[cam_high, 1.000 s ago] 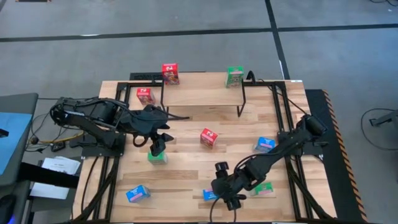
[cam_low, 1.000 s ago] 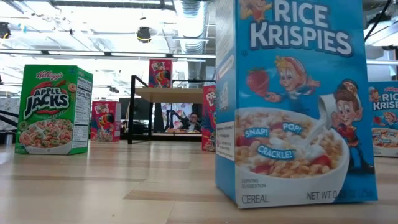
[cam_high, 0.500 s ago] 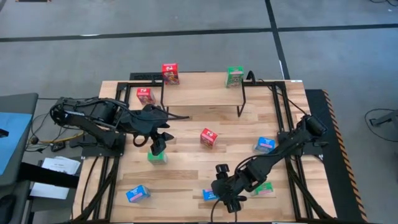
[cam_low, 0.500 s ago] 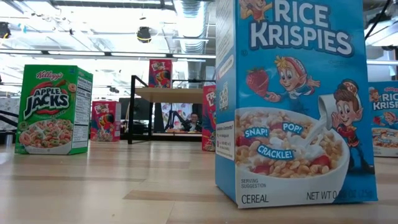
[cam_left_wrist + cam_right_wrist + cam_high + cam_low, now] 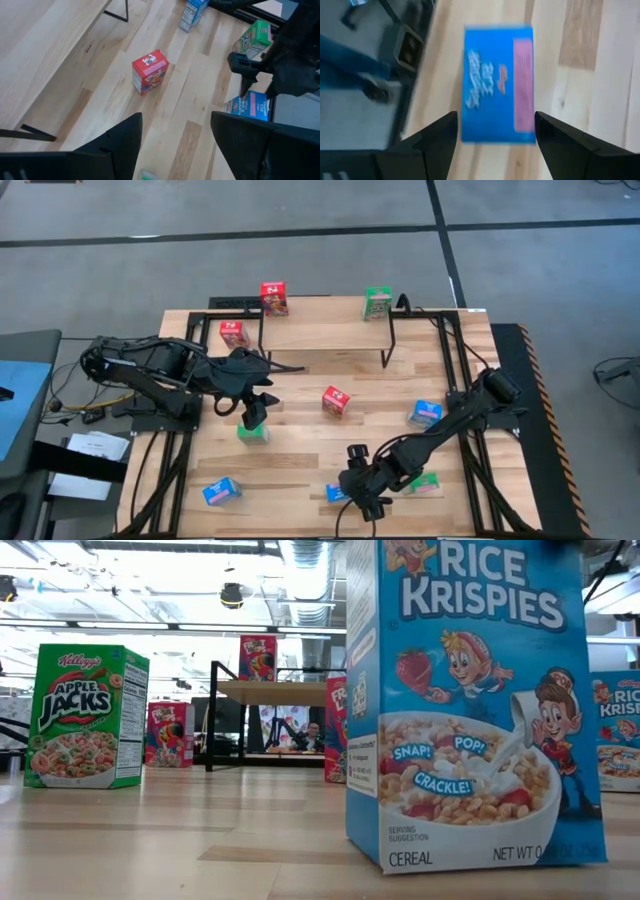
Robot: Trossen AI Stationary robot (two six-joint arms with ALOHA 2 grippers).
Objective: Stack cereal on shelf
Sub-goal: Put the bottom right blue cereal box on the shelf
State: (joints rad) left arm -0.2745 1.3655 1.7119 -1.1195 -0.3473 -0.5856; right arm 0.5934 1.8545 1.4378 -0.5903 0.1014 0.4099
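Observation:
The shelf [image 5: 325, 332] stands at the table's far middle, with a red cereal box [image 5: 274, 298] and a green one [image 5: 377, 303] upright on its board. My right gripper [image 5: 495, 117] hangs open near the table's near edge, just above an upright blue cereal box [image 5: 497, 85], one finger on either side of the box top, with no touch showing. This box fills much of the right half of the low view [image 5: 470, 700]. My left gripper [image 5: 253, 415] waits open above a green box [image 5: 252, 434] standing left of centre.
More boxes stand on the table: red ones beside the shelf's left leg [image 5: 233, 333] and at the centre [image 5: 336, 401], blue ones at the right [image 5: 425, 413] and near left [image 5: 221, 492], a green one [image 5: 425, 483] behind my right arm. Bare wood lies between them.

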